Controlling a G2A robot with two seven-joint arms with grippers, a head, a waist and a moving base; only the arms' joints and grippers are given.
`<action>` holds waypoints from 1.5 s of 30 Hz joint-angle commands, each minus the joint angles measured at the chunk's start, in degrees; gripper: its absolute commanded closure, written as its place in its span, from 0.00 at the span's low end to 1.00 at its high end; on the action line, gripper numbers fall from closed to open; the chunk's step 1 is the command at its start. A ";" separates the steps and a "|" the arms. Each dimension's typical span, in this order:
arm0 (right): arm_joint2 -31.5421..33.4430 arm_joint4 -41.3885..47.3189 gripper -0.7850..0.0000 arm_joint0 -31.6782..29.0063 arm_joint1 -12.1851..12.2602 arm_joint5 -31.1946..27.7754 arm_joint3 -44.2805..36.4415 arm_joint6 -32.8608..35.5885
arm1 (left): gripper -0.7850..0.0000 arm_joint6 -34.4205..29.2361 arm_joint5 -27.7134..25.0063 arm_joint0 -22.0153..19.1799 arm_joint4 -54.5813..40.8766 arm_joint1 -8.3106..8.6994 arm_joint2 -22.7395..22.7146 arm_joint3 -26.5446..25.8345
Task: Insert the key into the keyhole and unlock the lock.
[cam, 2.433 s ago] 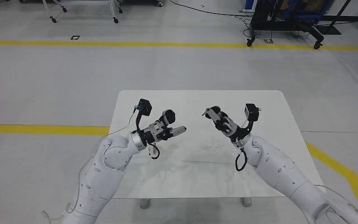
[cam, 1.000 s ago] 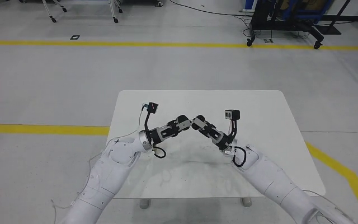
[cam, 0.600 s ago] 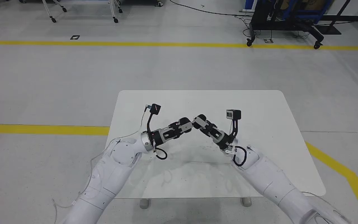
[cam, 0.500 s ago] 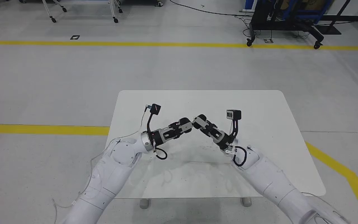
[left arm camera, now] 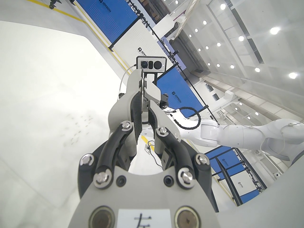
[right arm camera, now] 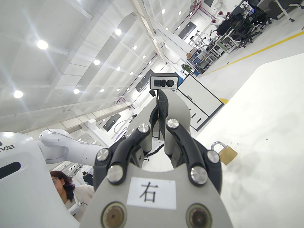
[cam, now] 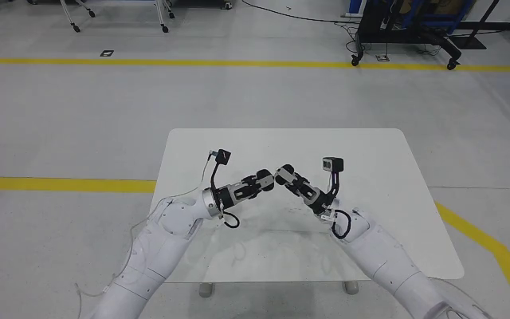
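Right wrist view | lock (right arm camera: 227,154) on table (right arm camera: 273,100) | near right hand (right arm camera: 158,98)

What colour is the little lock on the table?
The lock is brassy gold, with a silvery shackle. The right wrist view shows it best.

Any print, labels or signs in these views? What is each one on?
Located only, not transcribed.
White tag, one character: base of the left gripper.
White label, one character: base of the right gripper.
Brand logo, repeated: blue panels and white panel behind the table.
Floor marker: too small to read.
Padlock: no print visible.
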 commanded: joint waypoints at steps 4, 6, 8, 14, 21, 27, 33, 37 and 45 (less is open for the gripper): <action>0.92 -0.43 1.00 -0.39 -0.40 0.00 0.03 0.88 | 1.00 0.48 0.31 0.07 0.44 0.06 -0.17 -0.08; 1.23 -0.56 1.00 -0.50 -0.57 0.00 0.02 1.17 | 1.00 0.75 0.40 0.09 0.47 0.09 -0.32 -0.13; 1.58 -0.46 1.00 -0.68 -0.72 0.00 0.12 1.41 | 1.00 1.07 0.54 0.14 0.45 0.12 -0.52 -0.18; 2.64 -0.04 1.00 -1.10 -1.12 0.00 0.23 2.65 | 1.00 2.23 0.83 0.40 0.50 0.24 -1.26 -0.46; 3.84 -0.58 1.00 -1.54 -1.54 0.00 0.24 4.13 | 0.52 2.26 0.89 0.59 0.39 0.29 -1.37 -0.75; 4.41 -0.45 1.00 -1.82 -1.97 0.00 0.18 5.33 | 0.46 2.02 0.73 0.51 0.51 0.31 -1.27 -0.70; 4.77 -0.46 1.00 -1.93 -2.45 0.00 0.35 6.35 | 0.68 1.33 0.47 0.40 0.27 0.35 -1.17 -0.64; 4.80 -0.36 1.00 -2.00 -2.72 0.00 0.61 6.96 | 0.83 1.08 0.46 0.47 0.11 0.34 -0.99 -0.68; 5.11 0.04 1.00 -1.92 -3.31 0.00 1.28 8.00 | 1.00 1.01 0.37 0.41 0.23 0.41 -1.06 -0.61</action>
